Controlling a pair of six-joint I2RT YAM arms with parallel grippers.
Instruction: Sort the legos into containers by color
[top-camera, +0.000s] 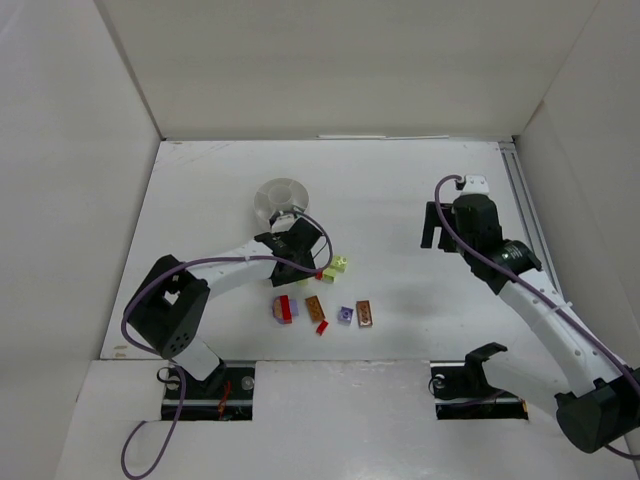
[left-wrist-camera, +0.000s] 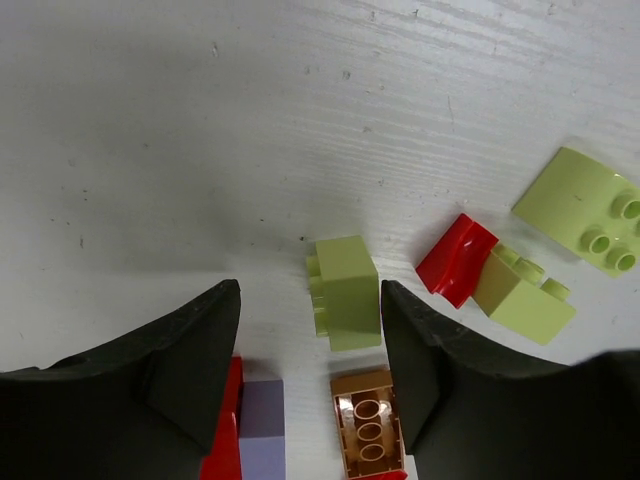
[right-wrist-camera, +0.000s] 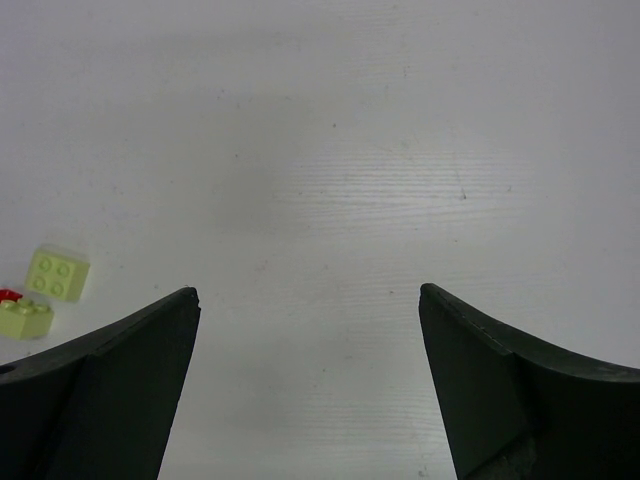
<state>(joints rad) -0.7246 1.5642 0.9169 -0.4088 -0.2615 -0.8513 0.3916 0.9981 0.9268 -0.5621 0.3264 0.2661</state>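
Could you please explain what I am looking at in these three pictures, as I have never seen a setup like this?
These are two robot arms bolted at the near edge of a white table, seen at one moment from three cameras. The overhead picture is taken from above and behind the arms. The other two come from a camera on each wrist, so the dark shapes at the bottom are that arm's own fingers.

The left gripper is open and holds nothing; it is low over a pale green brick, which lies between its fingers. Around it are a red brick, two more pale green ones, an orange-brown brick and a lavender brick. The round white tub sits just beyond that arm.

The right gripper is also open and empty, over bare table, with a few bricks off to its left.
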